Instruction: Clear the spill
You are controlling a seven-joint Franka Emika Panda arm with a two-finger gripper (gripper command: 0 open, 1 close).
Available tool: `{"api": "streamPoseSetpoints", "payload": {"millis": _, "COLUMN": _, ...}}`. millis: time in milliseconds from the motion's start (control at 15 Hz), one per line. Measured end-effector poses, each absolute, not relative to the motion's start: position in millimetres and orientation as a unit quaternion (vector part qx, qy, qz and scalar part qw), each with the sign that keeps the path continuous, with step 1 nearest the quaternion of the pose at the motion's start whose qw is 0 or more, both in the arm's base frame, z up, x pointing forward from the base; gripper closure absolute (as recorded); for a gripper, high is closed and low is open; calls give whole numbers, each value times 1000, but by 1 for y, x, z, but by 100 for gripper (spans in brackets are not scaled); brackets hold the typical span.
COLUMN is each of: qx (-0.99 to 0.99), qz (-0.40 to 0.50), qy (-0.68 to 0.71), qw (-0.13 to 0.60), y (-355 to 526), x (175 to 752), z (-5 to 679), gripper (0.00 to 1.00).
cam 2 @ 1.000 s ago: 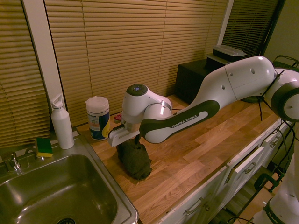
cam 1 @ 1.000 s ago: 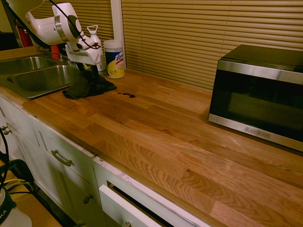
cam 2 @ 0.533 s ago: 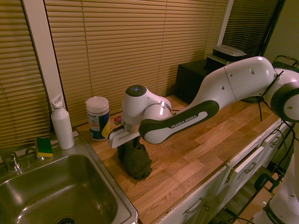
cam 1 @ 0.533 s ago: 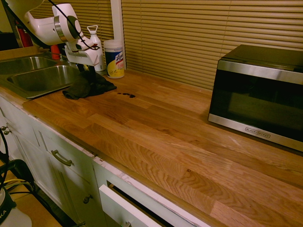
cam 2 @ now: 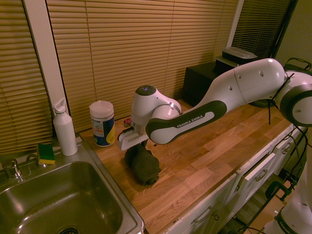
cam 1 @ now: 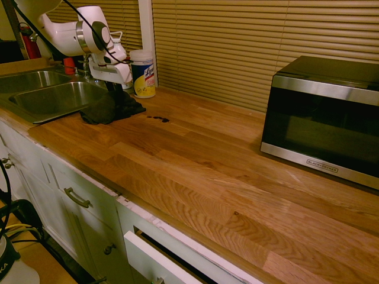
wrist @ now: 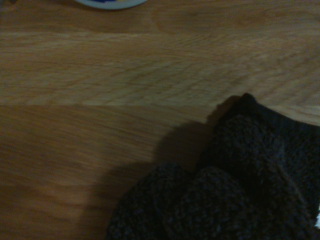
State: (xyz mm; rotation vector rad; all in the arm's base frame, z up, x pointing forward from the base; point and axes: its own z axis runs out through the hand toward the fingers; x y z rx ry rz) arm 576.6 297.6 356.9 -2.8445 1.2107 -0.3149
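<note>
Gripper [cam 1: 112,89] fingers are pressing down into the top of the dark cloth [cam 1: 109,106], partly closed, but they are buried in its folds, so I cannot tell whether they are really gripping the fabric; my guess is that the arm is taking hold of the cloth to use it as a wiper. Next in size, the wooden counter [cam 1: 195,171] is carrying everything, with the sink [cam 1: 50,97] lying at its left end and the microwave [cam 1: 325,118] standing far off on the right. That cloth is lying bunched between the sink and the spill, probably left there within easy reach of both. Behind it, against the blinds, the wipes canister [cam 1: 143,73] is standing upright. Smallest, the spill [cam 1: 157,119] is sitting as a few dark drops just right of the cloth, apart from it and not yet wiped. From the second exterior view the arm is hiding the drops, and the wrist view is showing only blurred cloth [wrist: 235,190], wood and the canister's base.
</note>
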Motion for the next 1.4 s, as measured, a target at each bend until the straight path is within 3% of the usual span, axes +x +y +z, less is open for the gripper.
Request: {"api": "streamPoseSetpoints", "payload": {"millis": 1400, "qx": -864, "qz": -98, "qy": 493, "qw": 4, "y": 40, "x": 635, "z": 353, "gripper": 100}}
